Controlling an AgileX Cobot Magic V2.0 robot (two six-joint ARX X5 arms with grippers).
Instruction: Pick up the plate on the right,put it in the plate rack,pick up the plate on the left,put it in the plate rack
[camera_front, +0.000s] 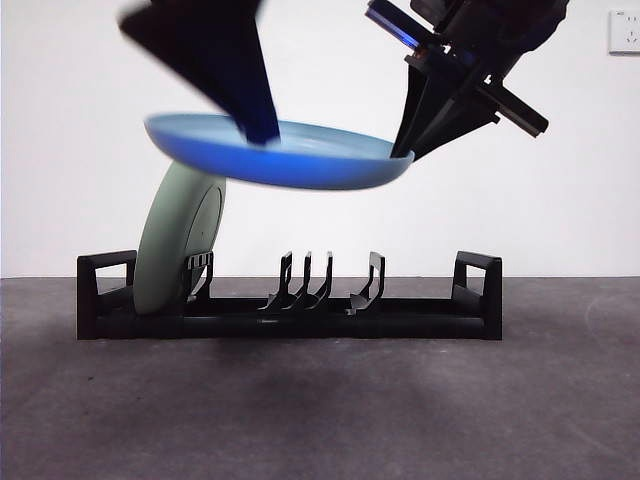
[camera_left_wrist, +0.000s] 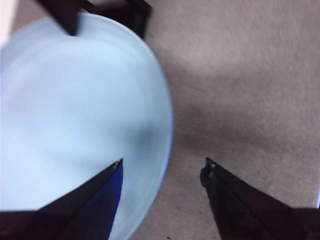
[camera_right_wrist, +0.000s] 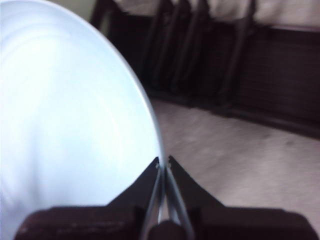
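A light blue plate (camera_front: 300, 160) hangs almost flat in the air above the black plate rack (camera_front: 420, 318). My right gripper (camera_front: 403, 152) comes down from the upper right and is shut on the plate's right rim; in the right wrist view its jaws (camera_right_wrist: 164, 162) pinch the rim of the plate (camera_right_wrist: 70, 115). My left gripper (camera_left_wrist: 162, 165) is open. One of its fingers (camera_front: 258, 115) is over the plate (camera_left_wrist: 75, 120), the other is past the rim. A pale green plate (camera_front: 180, 240) stands leaning in the rack's left end.
Several upright curved prongs (camera_front: 310, 280) stand free in the middle of the rack, with a loop handle (camera_front: 478, 280) at its right end. The dark grey table (camera_front: 320, 410) runs in front of the rack. A white wall socket (camera_front: 624, 30) sits at the top right.
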